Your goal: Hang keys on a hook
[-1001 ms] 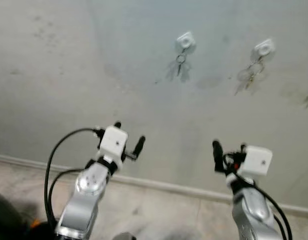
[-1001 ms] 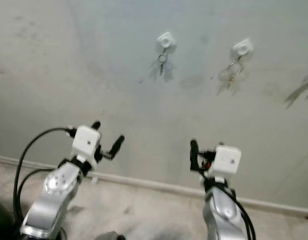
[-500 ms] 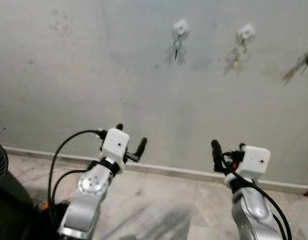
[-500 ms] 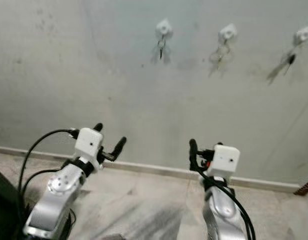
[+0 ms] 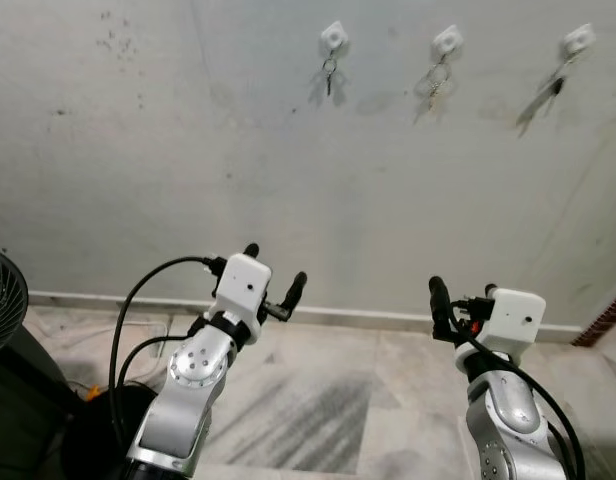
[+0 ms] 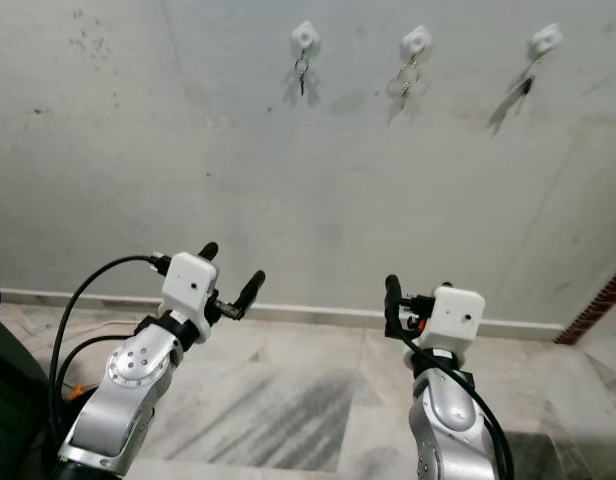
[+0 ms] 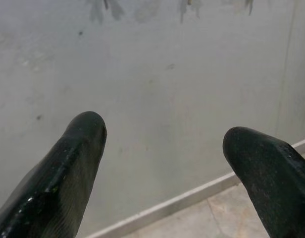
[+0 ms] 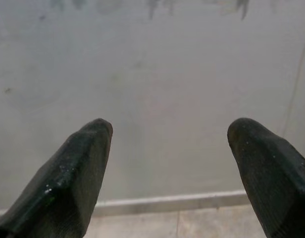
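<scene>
I'm facing a grey wall with three white hooks, each already carrying keys.

I'm holding both arms raised low before the wall, the left gripper point(image 5: 272, 280) and right gripper point(image 5: 458, 298) each with jaws spread apart and gripping nothing. I'm reading no brand, label or writing anywhere. High above the jaws, well apart from them, the left hook point(image 5: 333, 36) is carrying a small ring with one dark key point(image 5: 329, 73), the middle hook point(image 5: 446, 41) a pale bunch point(image 5: 433, 80), and the right hook point(image 5: 578, 40) a longer dark key point(image 5: 548, 90). A black fan point(image 5: 2, 312) is standing out beyond the left jaws.

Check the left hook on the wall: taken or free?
Taken. The left hook has a key ring with keys hanging from it against the wall. Both grippers, left and right, are open, holding nothing.
</scene>
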Motion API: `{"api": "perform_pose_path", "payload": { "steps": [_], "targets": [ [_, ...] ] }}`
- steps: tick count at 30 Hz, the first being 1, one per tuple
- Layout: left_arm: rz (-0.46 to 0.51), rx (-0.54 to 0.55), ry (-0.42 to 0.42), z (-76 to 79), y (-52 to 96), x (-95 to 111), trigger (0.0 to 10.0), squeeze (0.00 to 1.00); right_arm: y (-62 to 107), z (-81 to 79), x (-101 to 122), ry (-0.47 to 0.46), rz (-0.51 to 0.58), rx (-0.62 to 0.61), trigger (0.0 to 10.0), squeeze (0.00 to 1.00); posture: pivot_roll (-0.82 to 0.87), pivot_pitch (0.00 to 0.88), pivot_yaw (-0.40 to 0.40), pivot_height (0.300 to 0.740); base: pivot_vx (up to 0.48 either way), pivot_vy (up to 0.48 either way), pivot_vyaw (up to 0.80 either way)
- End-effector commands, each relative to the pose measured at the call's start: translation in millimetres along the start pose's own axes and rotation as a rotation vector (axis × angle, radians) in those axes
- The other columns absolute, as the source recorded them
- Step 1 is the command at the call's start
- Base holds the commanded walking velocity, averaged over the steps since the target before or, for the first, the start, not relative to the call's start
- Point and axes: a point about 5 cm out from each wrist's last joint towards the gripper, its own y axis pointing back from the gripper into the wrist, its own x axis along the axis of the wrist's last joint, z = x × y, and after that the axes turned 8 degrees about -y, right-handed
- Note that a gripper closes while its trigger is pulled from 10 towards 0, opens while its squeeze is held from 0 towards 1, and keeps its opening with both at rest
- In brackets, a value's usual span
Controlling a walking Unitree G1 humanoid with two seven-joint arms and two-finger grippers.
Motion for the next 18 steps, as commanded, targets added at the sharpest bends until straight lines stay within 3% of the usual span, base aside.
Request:
{"api": "perform_pose_path", "payload": {
  "steps": [1,9,18],
  "targets": [
    [0.006,-0.014,0.003,-4.1,1.2,0.7,10.0,0.0,-1.9,-5.3,3.6,-0.005,0.014,0.022,10.0,0.0,0.13,0.0,0.013,0.74,0.0,0.0,0.0],
    [0.014,-0.052,0.041,-2.6,2.4,1.1,10.0,0.0,-2.8,-4.9,4.4,0.004,0.016,0.026,10.0,0.0,0.12,0.0,0.012,0.74,0.0,0.0,0.0],
    [0.021,-0.065,0.059,-1.1,1.5,2.1,10.0,0.0,-2.6,-5.2,4.4,0.008,0.017,0.027,10.0,0.0,0.12,0.0,0.015,0.74,0.0,-0.399,0.0]
  ]
}}
